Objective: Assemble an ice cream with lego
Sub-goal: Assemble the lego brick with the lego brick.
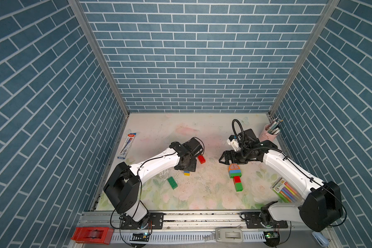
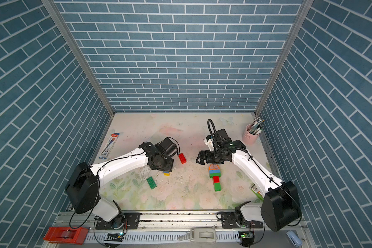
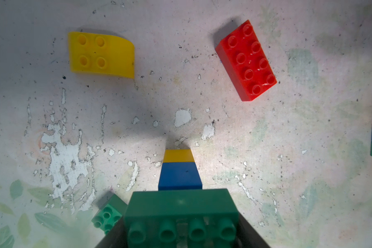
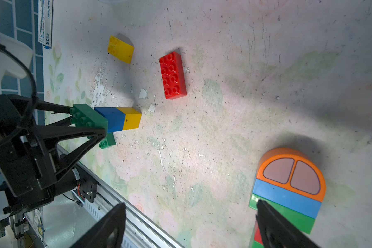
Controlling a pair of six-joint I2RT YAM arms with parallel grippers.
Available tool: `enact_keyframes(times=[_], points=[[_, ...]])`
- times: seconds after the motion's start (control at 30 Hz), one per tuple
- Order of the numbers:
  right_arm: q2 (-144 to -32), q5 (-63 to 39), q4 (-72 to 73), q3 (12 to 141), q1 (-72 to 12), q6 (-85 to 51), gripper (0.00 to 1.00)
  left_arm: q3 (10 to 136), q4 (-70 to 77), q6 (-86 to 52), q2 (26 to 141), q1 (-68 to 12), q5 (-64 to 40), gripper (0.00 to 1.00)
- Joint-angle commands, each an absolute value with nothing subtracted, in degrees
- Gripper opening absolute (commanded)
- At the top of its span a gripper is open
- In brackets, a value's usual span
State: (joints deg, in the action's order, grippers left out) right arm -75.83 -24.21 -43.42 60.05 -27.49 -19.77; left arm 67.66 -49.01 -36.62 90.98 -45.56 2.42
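My left gripper [image 1: 186, 169] points down at the table and is shut on the green brick [image 3: 180, 212] that tops a small lego stack. Below the green brick come a blue brick [image 3: 180, 176] and a yellow one [image 3: 178, 155], whose end is at or just above the table. A red oblong brick [image 1: 201, 159] lies loose just right of it. A yellow rounded brick [image 3: 101, 54] and a green oblong brick [image 1: 172, 182] lie loose nearby. My right gripper [image 1: 222, 158] stands open and empty just behind a flat-lying stack with an orange dome [image 1: 235, 167], then blue, green, red and green.
A pen pack [image 1: 126, 146] lies by the left wall. A pink cup of pens [image 1: 270, 133] stands at the back right. A marker pack [image 1: 285, 190] lies under the right arm. A red tape dispenser [image 1: 92, 235] and a grey one [image 1: 228, 235] sit on the front rail.
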Motion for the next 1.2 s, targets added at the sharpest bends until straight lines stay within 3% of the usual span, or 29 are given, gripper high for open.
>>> enact_keyframes(times=[0.0, 0.37, 1.17], points=[[-74.57, -23.29, -45.32, 60.59, -27.77, -21.20, 0.95, 65.27, -52.68, -35.99, 93.58, -45.79, 2.75, 0.23], [-74.79, -23.20, -45.55, 61.11, -27.77, -21.11, 0.95, 74.15, -63.23, -32.96, 98.73, -45.62, -0.72, 0.22], [-75.32, -22.43, -46.97, 61.86, -27.77, -19.78, 0.95, 69.33, -57.51, -36.21, 101.52, -43.24, -5.12, 0.19]])
